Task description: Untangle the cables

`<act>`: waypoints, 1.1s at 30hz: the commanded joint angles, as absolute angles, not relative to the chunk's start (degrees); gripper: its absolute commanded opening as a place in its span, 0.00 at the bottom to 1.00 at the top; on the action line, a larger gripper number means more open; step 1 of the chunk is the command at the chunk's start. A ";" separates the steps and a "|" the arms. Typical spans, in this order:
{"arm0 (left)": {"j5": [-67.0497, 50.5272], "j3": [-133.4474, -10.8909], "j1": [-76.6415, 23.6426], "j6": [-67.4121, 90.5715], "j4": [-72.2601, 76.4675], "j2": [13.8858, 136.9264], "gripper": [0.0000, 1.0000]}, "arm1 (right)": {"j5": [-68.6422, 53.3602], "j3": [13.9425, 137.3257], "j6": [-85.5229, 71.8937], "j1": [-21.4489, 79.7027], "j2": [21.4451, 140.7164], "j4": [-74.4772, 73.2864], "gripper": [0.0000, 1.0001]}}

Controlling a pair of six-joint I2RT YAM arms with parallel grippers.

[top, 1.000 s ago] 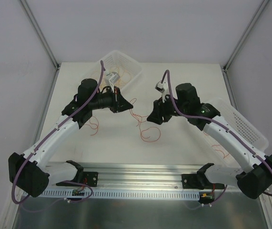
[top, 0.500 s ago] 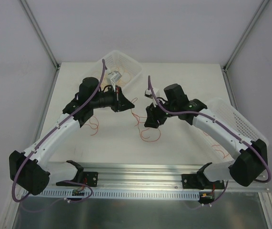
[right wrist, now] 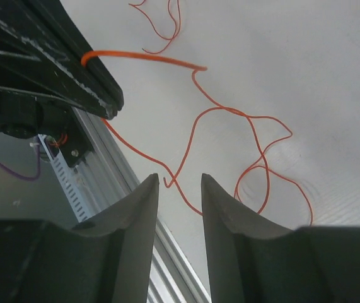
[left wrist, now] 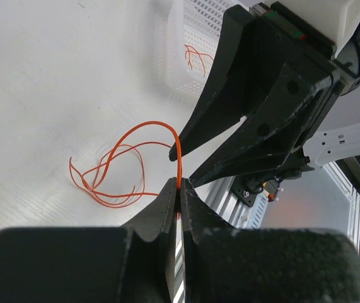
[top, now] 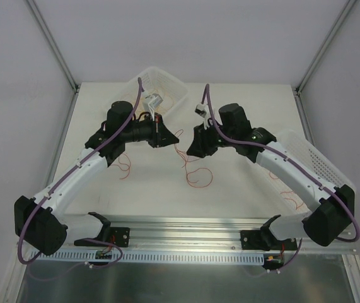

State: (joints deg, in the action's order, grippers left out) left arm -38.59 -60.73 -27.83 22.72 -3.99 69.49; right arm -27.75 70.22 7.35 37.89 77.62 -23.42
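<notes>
pinching one thin orange wire strand (left wrist: 179, 148), the left gripper (left wrist: 180, 187) has its black fingers pressed tight together. the right gripper (right wrist: 180, 183) stands parted and clamps nothing. the thin curly orange cables (top: 193, 172) lie on the white table (top: 249, 107), toward 6 o'clock from both claws. at 12 o'clock in the left wrist view, a white perforated plastic basket (left wrist: 180, 19) holds a few orange strands (left wrist: 195, 58).

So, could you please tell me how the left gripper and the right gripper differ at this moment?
The left gripper is shut, pinching an orange cable; the right gripper is open, holding nothing. That cable loops out from the left gripper's fingertips; part of it shows beyond the right gripper's gap. Both have black fingers and face each other mid-table.
</notes>
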 commanded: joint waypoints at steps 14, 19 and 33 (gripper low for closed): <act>-39.55 -63.55 -29.09 19.69 -3.34 70.58 0.00 | -27.59 73.39 -14.24 37.71 84.28 -20.92 0.33; -39.46 -63.37 -29.09 19.42 -3.34 70.58 0.00 | -29.97 73.30 -15.03 37.97 85.95 -21.09 0.32; -35.25 -59.95 -29.09 16.44 -4.48 69.26 0.00 | -30.68 75.85 -13.36 37.88 85.44 -25.40 0.01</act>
